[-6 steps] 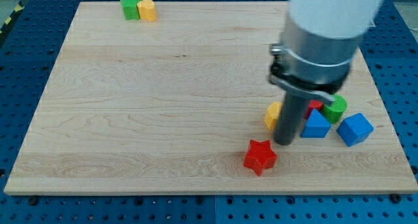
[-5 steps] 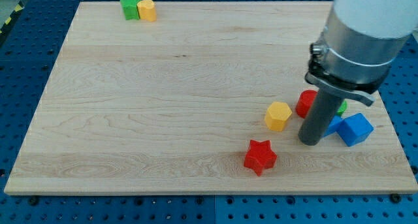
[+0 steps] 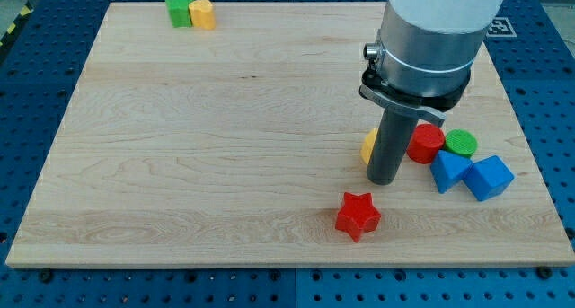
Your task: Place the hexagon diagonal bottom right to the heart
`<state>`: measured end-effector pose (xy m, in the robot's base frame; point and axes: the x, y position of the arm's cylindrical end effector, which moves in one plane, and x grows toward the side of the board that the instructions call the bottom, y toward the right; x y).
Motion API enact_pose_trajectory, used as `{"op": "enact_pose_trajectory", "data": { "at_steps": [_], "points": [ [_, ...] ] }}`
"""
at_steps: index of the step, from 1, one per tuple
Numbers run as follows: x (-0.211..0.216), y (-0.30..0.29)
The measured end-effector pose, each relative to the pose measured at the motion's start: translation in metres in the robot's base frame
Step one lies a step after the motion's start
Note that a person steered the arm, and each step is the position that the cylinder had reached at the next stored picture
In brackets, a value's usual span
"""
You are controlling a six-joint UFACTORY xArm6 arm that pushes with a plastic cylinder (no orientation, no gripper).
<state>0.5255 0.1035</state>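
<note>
Board: one pale wooden board [image 3: 225, 137] lies on a blue perforated table [image 3: 36, 83].
Tip: my tip [image 3: 384, 180] is the lower end of one straight dark rod, and it rests on the board; there are no jaws on it, so it holds nothing.
Yellow hexagon block: one piece [image 3: 368, 145], only a narrow yellow edge shows at the view's left of the rod, and the rest is hidden; it seems to touch the rod, but I cannot tell this for sure.
Yellow heart-like block: one piece [image 3: 203, 13] near the view's top left, touching one green star block [image 3: 180, 9]; its shape is too small to be certain.
Red blocks: two, one red star block [image 3: 358, 215] below the tip toward the view's bottom, and one red round block [image 3: 425, 144] just at the view's right of the rod.
Green round block: one [image 3: 461, 144], beside the red round block.
Blue blocks: two, one blue triangular block [image 3: 447, 170] and one blue cube block [image 3: 488, 177], side by side at the view's right.
Count: eight blocks in all.
</note>
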Motion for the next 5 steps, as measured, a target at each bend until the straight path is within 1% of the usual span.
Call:
{"op": "enact_pose_trajectory", "data": {
  "at_steps": [2,4,5],
  "points": [
    [-0.042,-0.001],
    [-0.098,0.0],
    [-0.123,0.015]
  ]
}}
